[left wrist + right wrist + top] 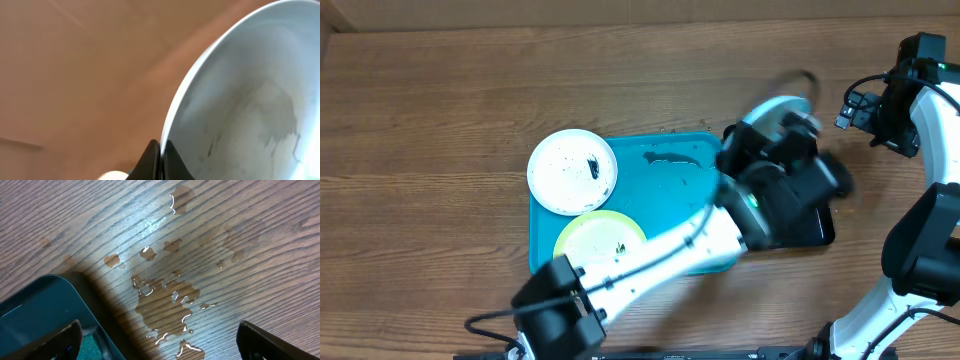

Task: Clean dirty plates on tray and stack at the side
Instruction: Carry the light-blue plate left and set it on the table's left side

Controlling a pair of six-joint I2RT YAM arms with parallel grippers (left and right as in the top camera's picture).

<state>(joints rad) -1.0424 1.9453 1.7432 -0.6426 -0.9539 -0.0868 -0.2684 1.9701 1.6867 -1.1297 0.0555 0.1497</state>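
Overhead first. The tray (675,195) lay near the middle of the counter (440,90), with a wet patch on its bare turquoise floor. The white plate (572,170) sat at the tray's far-left corner, overhanging the rim, with dark specks near its centre. The yellow plate (600,240) lay just in front of it at the near-left corner. It carried a small dark speck, and my left arm (660,250) covered its near edge. That arm reached across the tray from near-left to far-right. At its end the pale mint plate (782,108) was held off the tray's far-right corner, too blurred for me to judge its tilt. A black tray (820,228) lay just right of the turquoise one, mostly under the arm. The right arm (910,90) stood at the far right, apart from every plate.

Left wrist view. The left jaws were clenched on the mint plate (250,100). Two dark fingers (150,162) were pressed together at the bottom edge, and the rim ran down into the seam between them. The plate filled the right half of the view, with dull grey smears on its inner face.

Right wrist view. The right jaws were released, their fingers (60,342) wide apart in the two lower corners, grasping nothing. Below them lay wood with puddles of water (167,300), and the rounded corner of a dark tray (40,305) showed at lower left.
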